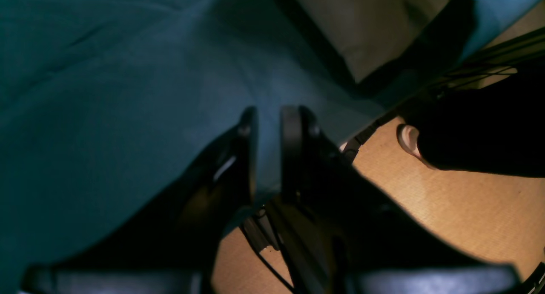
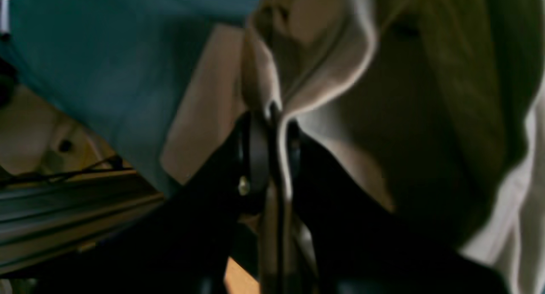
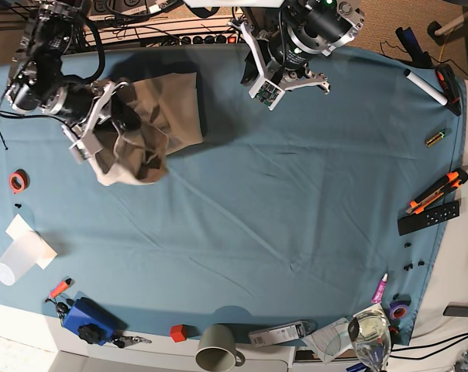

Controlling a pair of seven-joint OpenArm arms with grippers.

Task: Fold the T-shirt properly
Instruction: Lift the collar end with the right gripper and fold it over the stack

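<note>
- beige cotton, the t-shirt, was seen bunched near the far left corner of the blue table cloth in the base view, part of it lying flat and part lifted into folds.
- the right gripper was pinched on a pale hem of the t-shirt, with a thin fold of fabric caught between the nearly touching jaws.
- loose cloth was seen hanging to the right of that grip in the right wrist view.
- the left gripper was held above bare blue cloth, its jaws parted by a narrow gap with nothing between them.
- a corner of the t-shirt was seen well beyond that gripper in the left wrist view, untouched.
- a green mug and a clear plastic cup were set along the near edge, well apart from the shirt.
</note>
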